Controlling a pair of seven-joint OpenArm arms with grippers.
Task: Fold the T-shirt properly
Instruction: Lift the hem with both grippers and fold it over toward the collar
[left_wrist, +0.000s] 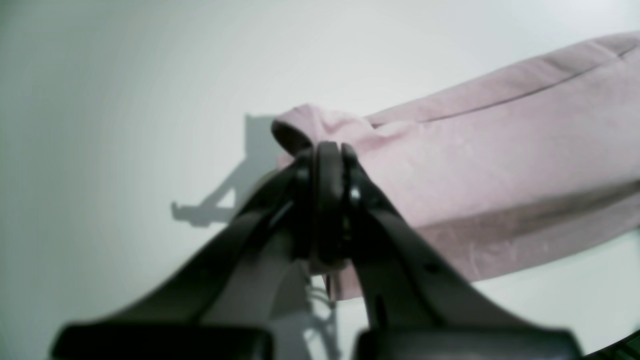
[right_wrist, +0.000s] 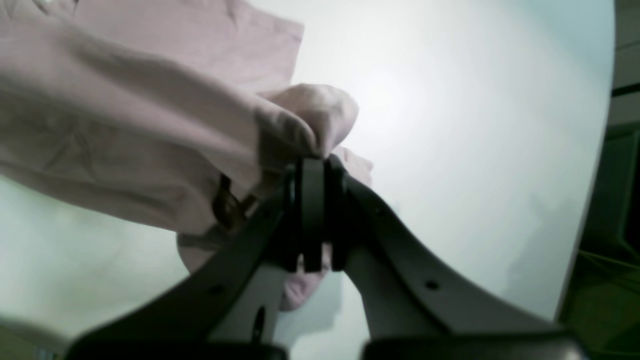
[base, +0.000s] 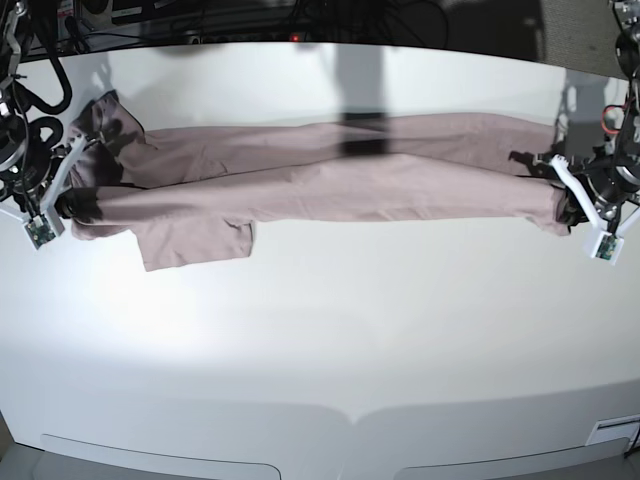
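The T-shirt (base: 330, 170) lies stretched across the upper counter (base: 320, 340), one lengthwise fold made; left tool (base: 578, 203) and right tool (base: 66, 197) pinch its ends; cross-folds remain.

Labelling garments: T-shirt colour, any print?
Plain dusty pink T-shirt, no print visible. Base view shows it best, stretched across the white table.

Setting: robotics lab bench. A white table (base: 320, 340) filled the view. Tangled black cables (base: 230, 20) and equipment lay behind the table's far edge.
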